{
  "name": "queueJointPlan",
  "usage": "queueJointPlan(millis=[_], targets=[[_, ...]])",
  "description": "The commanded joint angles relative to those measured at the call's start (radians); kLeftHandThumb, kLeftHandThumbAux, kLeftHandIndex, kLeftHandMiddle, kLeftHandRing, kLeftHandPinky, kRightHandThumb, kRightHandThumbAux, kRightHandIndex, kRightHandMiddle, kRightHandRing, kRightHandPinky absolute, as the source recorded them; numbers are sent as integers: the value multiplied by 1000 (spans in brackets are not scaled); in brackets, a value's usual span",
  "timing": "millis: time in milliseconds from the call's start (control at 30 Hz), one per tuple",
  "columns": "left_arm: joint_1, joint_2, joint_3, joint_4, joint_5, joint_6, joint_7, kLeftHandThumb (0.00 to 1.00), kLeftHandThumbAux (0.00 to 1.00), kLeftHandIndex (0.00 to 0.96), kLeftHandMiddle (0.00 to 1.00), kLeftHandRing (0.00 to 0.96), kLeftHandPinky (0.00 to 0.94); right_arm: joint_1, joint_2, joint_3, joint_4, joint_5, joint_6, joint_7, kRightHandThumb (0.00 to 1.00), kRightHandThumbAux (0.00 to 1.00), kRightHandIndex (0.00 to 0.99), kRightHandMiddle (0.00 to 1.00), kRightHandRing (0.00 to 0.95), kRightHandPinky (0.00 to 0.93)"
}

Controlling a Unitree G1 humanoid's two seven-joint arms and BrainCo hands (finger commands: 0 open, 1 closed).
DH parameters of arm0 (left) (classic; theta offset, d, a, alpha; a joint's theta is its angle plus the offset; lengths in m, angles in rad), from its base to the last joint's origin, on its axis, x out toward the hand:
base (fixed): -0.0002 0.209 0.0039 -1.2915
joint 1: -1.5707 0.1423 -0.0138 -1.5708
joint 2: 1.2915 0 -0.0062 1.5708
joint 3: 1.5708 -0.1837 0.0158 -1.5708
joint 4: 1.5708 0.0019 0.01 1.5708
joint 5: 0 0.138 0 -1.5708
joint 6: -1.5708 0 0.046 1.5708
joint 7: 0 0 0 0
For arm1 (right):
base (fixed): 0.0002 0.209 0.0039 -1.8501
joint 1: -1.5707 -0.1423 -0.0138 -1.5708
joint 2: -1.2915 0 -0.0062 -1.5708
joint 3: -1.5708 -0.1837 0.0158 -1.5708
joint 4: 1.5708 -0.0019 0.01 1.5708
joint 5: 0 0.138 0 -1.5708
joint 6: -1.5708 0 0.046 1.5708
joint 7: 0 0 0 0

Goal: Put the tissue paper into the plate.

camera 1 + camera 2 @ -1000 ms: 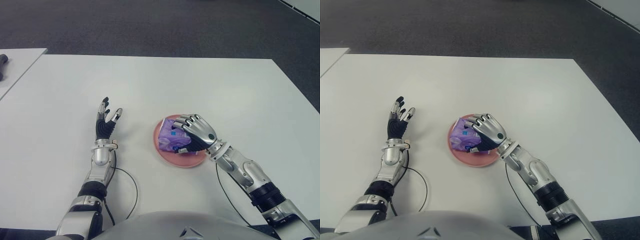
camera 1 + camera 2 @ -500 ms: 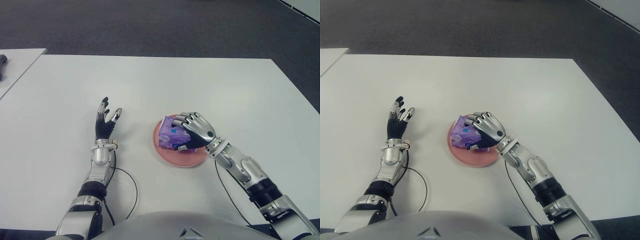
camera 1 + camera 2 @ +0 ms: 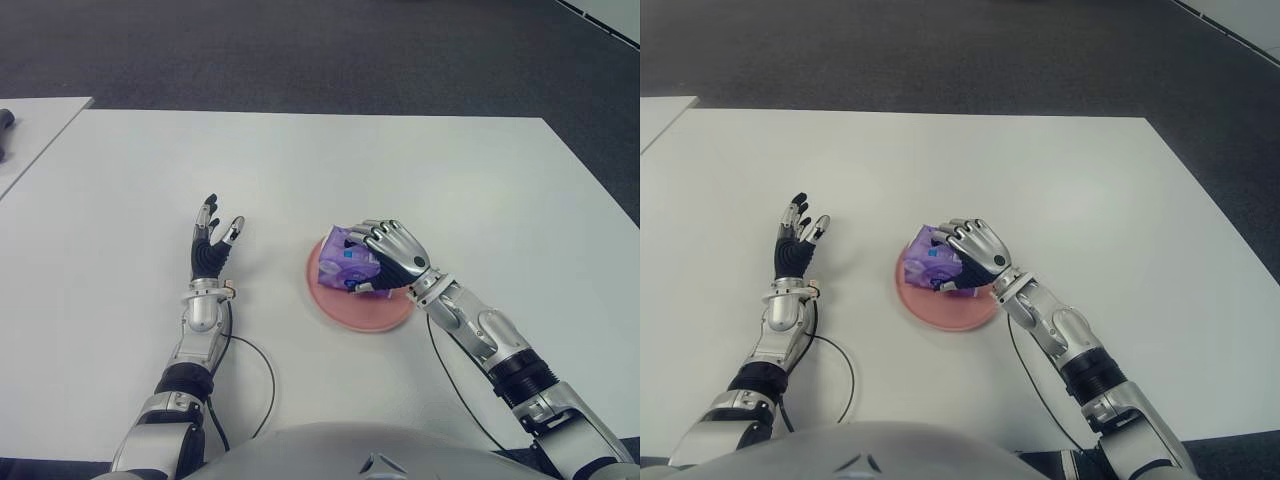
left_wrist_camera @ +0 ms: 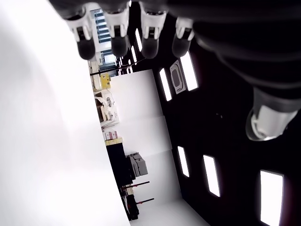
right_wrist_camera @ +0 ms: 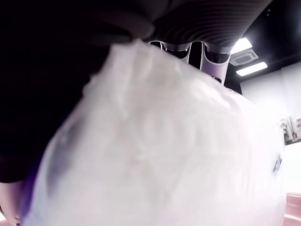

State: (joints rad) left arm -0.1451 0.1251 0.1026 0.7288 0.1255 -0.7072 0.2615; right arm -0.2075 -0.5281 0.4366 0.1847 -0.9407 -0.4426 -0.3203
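With our right hand (image 3: 392,258) gripping the tissue pack (image 3: 347,262) mid-frame, we should release gently over the plate (image 3: 350,306); our left hand (image 3: 212,243) stays open at left.

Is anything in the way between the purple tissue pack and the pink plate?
Nothing visible. The right hand grips the tissue pack right over the far side of the plate. The left hand shows left of the plate.

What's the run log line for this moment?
right hand: shut on tissue pack | over pink plate | left hand: open, idle left of plate
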Motion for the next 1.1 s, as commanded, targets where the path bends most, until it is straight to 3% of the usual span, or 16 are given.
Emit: queueJointPlan(millis=[33,167,333,667,1100], targets=[[38,-3,0,30,1,7,0,0,453,0,0,0,0,9,-34,13,31,12,-17,67,653,627,298,301,271,288],[36,-4,2,33,-3,5,-3,0,461,0,0,0,0,5,-60,14,14,11,-22,109,359,517,90,88,60,62],[34,-3,2,34,-2,5,-1,0,465,0,0,0,0,13,-94,4,-6,-7,-28,99,214,429,15,15,9,10],[27,2,3,42,3,7,2,0,463,0,0,0,0,24,-109,-14,-24,1,-47,48,161,235,0,0,0,0],[24,1,3,47,-4,0,-6,0,457,0,0,0,0,43,-109,-40,-57,17,-49,46,177,166,0,0,0,0]])
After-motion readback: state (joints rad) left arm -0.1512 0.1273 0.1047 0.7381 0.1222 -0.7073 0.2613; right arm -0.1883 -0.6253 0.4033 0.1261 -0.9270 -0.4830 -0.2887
